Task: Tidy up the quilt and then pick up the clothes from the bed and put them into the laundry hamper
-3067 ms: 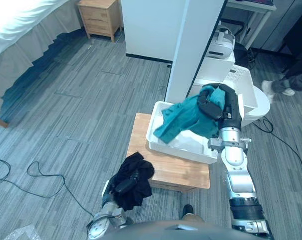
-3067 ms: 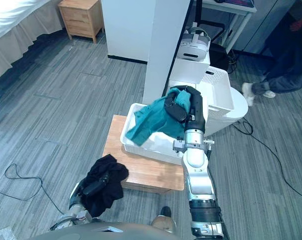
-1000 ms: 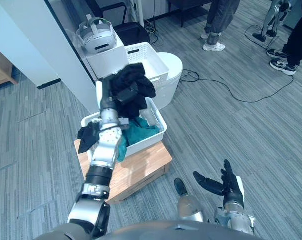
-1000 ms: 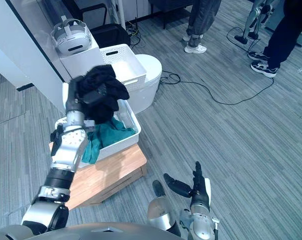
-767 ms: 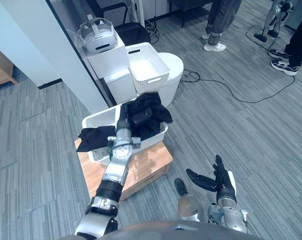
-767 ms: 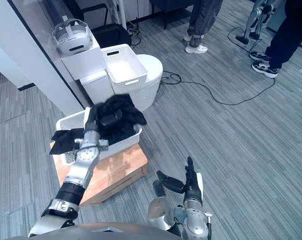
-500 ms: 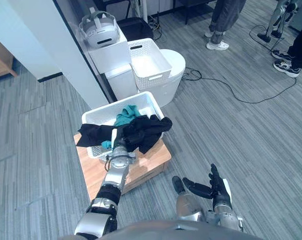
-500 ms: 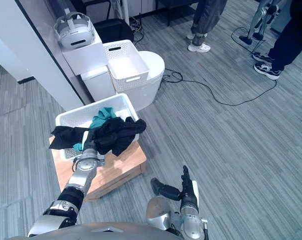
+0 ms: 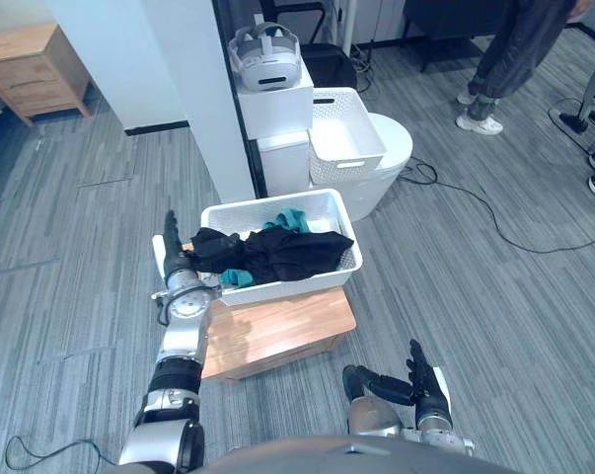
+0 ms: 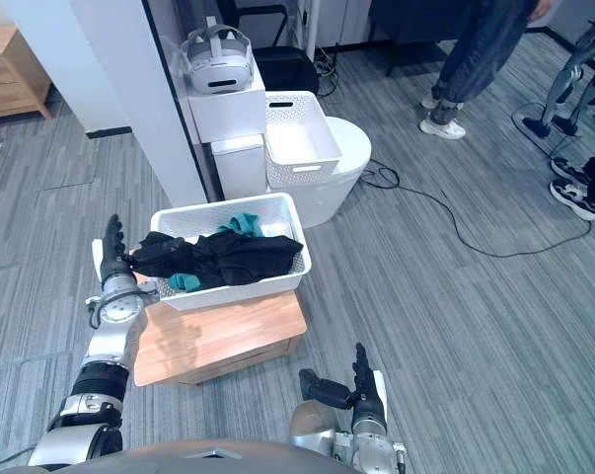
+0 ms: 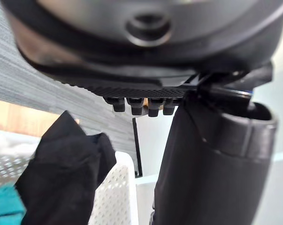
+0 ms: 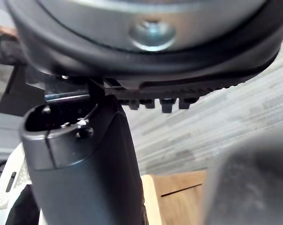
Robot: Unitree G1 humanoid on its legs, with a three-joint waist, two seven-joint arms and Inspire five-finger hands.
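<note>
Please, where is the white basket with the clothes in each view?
Left eye view: white basket, centre, on the wooden stand.
Right eye view: basket left of centre.
Left wrist view: lattice wall beside the left hand's thumb.
Right wrist view: rim strip beside the right hand's thumb.
Shared landmark: black garment draped across it.

Laundry hamper (image 9: 347,259) loaded with a black garment (image 9: 277,254) and a teal garment (image 9: 290,219).
The laundry hamper is a white, perforated, rectangular basket, open at the top and standing upright on a low wooden stand (image 9: 277,331). The black garment lies crumpled on top of the load, stretched across the basket from left to right; its left end spills over the left rim and hangs outside the wall. The teal garment lies beneath it, showing against the far wall and again as a small patch at the near left.
</note>
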